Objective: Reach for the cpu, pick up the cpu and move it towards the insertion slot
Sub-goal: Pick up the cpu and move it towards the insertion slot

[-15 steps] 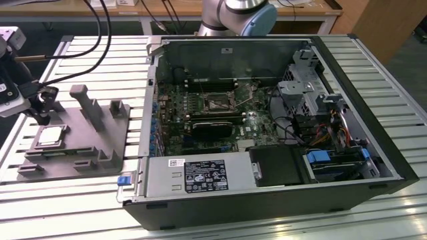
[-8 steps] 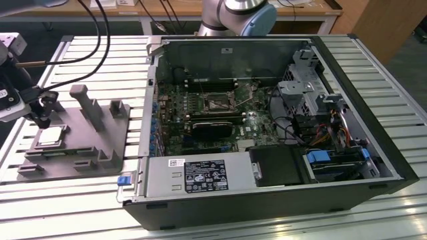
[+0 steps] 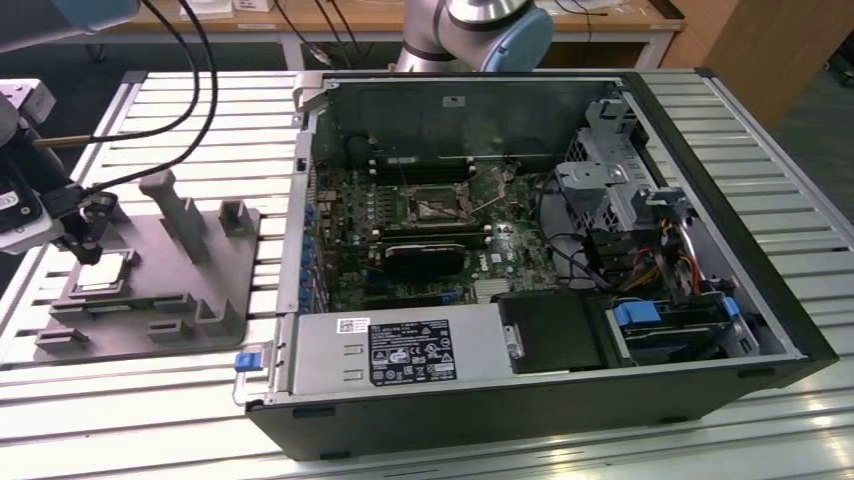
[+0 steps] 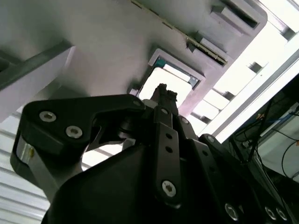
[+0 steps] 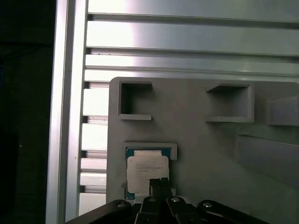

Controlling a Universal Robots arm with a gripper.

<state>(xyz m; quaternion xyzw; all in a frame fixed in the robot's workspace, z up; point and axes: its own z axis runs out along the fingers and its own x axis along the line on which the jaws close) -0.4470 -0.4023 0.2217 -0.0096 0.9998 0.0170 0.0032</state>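
Jaws nearest lens in both wrist views: tips look pinched together, gripping nothing, though angle cramped, so I hedge. Poised over one edge of cpu [image 5: 147, 171]. Cpu lies flat, metal lid up, in shallow pocket of grey fixture [image 5: 210, 154] on slatted tabletop [image 3: 200, 110], exterior view's left, well apart from insertion slot [image 3: 441, 205]. Pocket keeps it squared for straight descent, I reckon. Near-square, no real long axis; edges parallel pocket walls.

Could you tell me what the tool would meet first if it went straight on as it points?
Probably the cpu, lying in the grey fixture right below the tool; the gap between them is unclear.
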